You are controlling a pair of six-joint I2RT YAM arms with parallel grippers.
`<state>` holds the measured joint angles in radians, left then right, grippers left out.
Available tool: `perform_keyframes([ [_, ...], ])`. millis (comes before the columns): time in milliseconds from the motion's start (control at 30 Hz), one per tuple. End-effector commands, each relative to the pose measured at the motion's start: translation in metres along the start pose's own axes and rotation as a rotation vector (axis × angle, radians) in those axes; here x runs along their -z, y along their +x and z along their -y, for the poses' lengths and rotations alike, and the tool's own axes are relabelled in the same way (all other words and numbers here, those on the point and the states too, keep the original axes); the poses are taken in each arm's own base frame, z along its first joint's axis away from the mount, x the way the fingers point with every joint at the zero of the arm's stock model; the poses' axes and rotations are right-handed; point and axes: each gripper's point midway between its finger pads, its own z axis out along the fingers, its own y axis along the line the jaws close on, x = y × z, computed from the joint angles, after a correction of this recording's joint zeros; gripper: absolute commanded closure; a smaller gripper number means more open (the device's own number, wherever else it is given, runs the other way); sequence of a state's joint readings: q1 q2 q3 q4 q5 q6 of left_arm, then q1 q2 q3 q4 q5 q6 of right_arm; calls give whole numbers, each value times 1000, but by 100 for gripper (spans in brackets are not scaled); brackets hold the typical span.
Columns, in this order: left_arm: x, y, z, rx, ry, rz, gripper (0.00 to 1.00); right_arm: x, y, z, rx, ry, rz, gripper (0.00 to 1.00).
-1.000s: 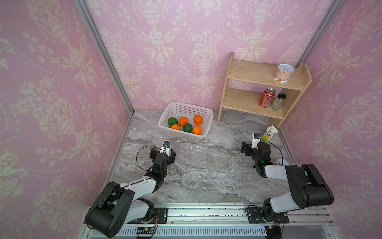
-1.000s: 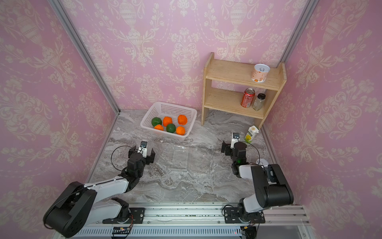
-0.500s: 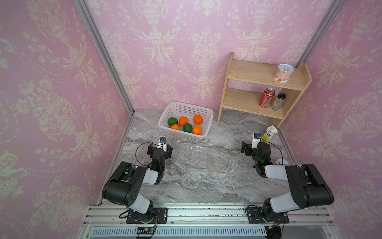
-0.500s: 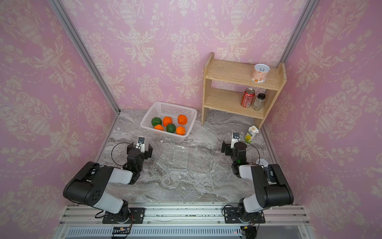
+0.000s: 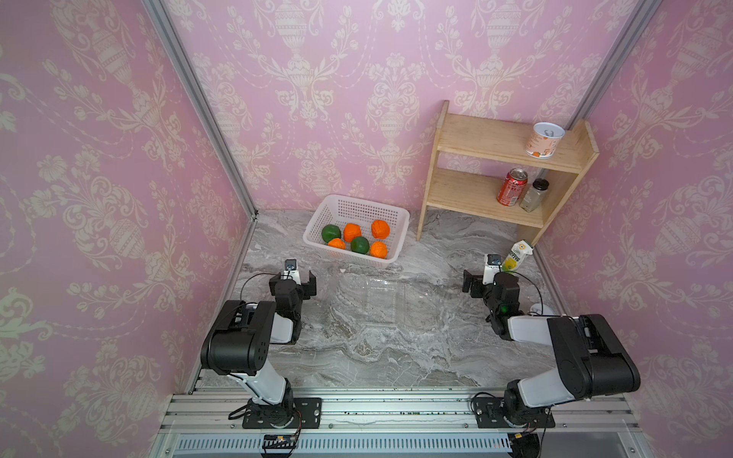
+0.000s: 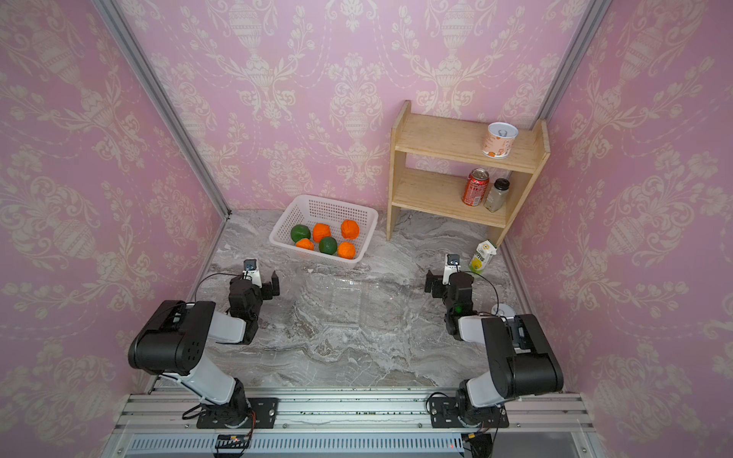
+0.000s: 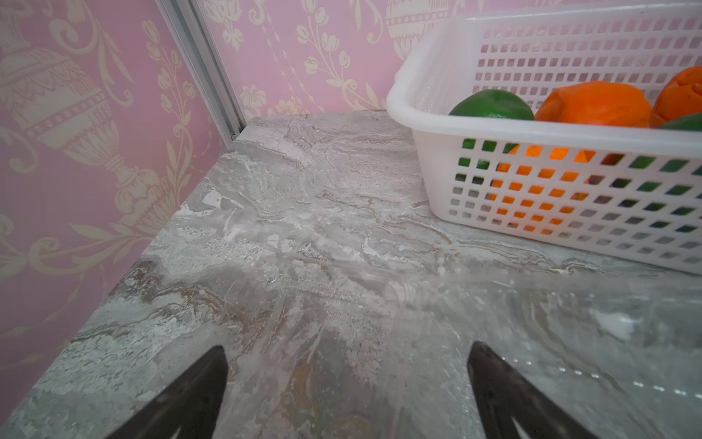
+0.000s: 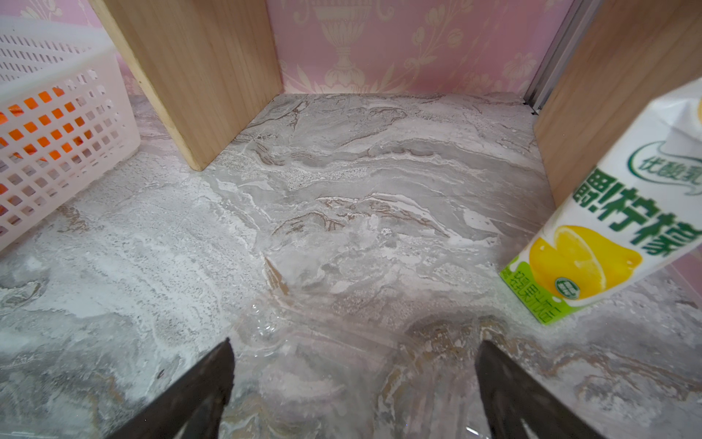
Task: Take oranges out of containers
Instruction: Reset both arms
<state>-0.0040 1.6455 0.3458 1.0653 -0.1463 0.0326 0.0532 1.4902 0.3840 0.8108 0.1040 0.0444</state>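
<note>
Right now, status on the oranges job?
Grippers: left gripper open, right gripper open, both empty. Four oranges in white basket. Clear containers empty, mid-table. Nothing in the way.

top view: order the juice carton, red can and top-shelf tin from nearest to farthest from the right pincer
1. juice carton, on the table beside the right pincer
2. red can, lower shelf
3. tin, top shelf
</note>
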Motion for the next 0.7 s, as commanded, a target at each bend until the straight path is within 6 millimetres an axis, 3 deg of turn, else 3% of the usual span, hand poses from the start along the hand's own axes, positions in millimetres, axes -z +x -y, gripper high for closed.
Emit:
perform_keyframes([
  [0, -1, 7, 4, 36, 41, -42, 1, 0, 0, 2, 16, 10, 5, 0],
  [667, -1, 6, 3, 33, 35, -37, 1, -3, 0, 1, 1, -24, -9, 0],
])
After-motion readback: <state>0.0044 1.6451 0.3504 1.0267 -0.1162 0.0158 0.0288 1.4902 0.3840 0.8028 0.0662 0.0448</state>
